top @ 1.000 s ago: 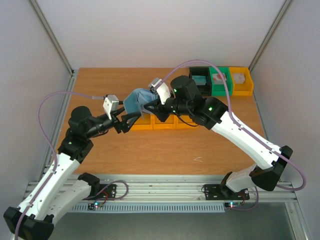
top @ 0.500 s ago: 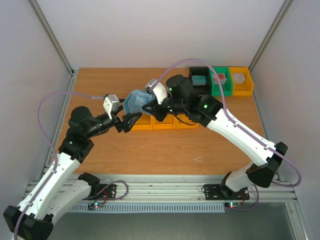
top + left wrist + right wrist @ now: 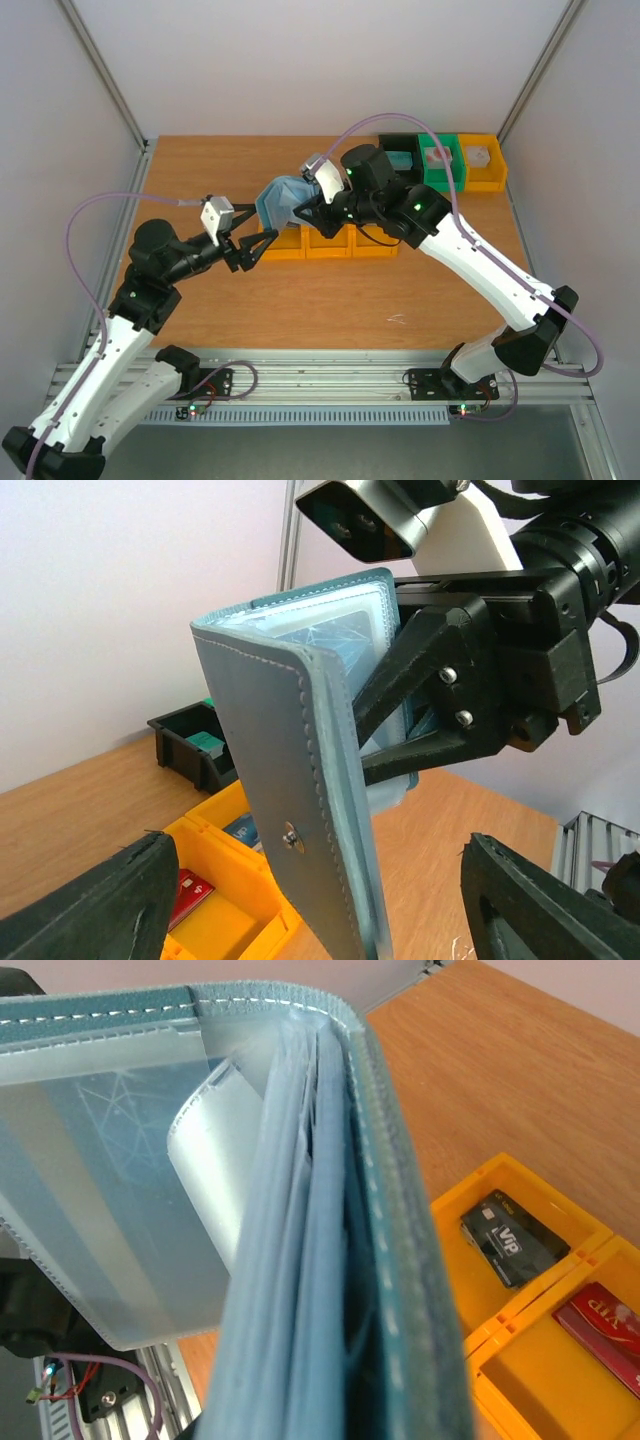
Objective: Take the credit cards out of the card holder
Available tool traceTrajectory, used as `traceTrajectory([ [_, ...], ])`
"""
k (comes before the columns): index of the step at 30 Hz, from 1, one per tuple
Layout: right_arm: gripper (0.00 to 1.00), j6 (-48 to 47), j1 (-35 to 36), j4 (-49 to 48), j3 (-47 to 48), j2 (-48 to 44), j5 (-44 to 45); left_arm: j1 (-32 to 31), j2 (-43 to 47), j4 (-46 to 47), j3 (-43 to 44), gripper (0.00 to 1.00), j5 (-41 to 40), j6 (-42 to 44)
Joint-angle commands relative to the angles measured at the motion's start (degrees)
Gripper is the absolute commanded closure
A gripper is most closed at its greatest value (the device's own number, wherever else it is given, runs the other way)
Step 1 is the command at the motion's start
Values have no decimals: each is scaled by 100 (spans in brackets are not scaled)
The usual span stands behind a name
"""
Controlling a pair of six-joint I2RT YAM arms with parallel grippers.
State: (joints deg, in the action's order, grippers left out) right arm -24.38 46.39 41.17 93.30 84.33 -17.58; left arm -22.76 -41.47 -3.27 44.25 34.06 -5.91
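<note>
My right gripper (image 3: pixel 304 212) is shut on the blue card holder (image 3: pixel 280 196) and holds it upright in the air above the row of yellow bins. In the right wrist view the card holder (image 3: pixel 330 1260) fills the left and middle of the frame and hides the fingers. Its clear sleeves (image 3: pixel 110 1210) fan open. My left gripper (image 3: pixel 320 910) is open, and the hanging card holder (image 3: pixel 300 780) stands between its fingers (image 3: pixel 90 900) without touching them. A dark grey credit card (image 3: pixel 515 1240) and a red credit card (image 3: pixel 605 1335) lie in neighbouring yellow bins. The red card (image 3: pixel 185 895) also shows from the left wrist.
Three small yellow bins (image 3: pixel 328 244) sit in a row at mid-table under the grippers. At the back right stand a black bin (image 3: pixel 400 160), a green bin (image 3: pixel 438 160) and a yellow bin (image 3: pixel 480 160), each holding a block. Bare wood lies in front.
The left arm has drawn back a little toward the near left, its gripper still open. The right gripper swung the card holder slightly left and back again.
</note>
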Motion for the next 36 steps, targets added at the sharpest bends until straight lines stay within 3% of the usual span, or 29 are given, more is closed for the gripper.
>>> traceTrajectory([
  [1,99,-135,-31,111,189,-217,-100,82,133,-184,207,23,-113,304],
  [9,99,-126,-34,76,178,-241,-252,106,-50,-184,266,47,-609,464],
  [16,99,-102,-34,49,110,-312,-275,105,-47,-134,232,52,-599,450],
  [19,99,-136,-31,50,130,-279,-603,103,-86,-17,202,65,-523,451],
  [24,99,-282,-38,32,204,-244,-1364,105,-122,137,245,96,83,239],
  [26,98,-263,-92,40,202,-241,-1388,105,-119,131,239,100,301,108],
  [27,92,-220,-171,27,171,-249,-1385,105,-116,133,227,100,325,-16],
  [32,42,138,-402,-282,-232,-521,-977,106,-96,-38,211,100,-90,-360],
  [34,28,169,-409,-354,-374,-627,-798,106,-61,-112,180,100,-148,-363],
  [36,22,187,-411,-360,-433,-619,-756,106,-77,-106,151,100,-201,-378],
])
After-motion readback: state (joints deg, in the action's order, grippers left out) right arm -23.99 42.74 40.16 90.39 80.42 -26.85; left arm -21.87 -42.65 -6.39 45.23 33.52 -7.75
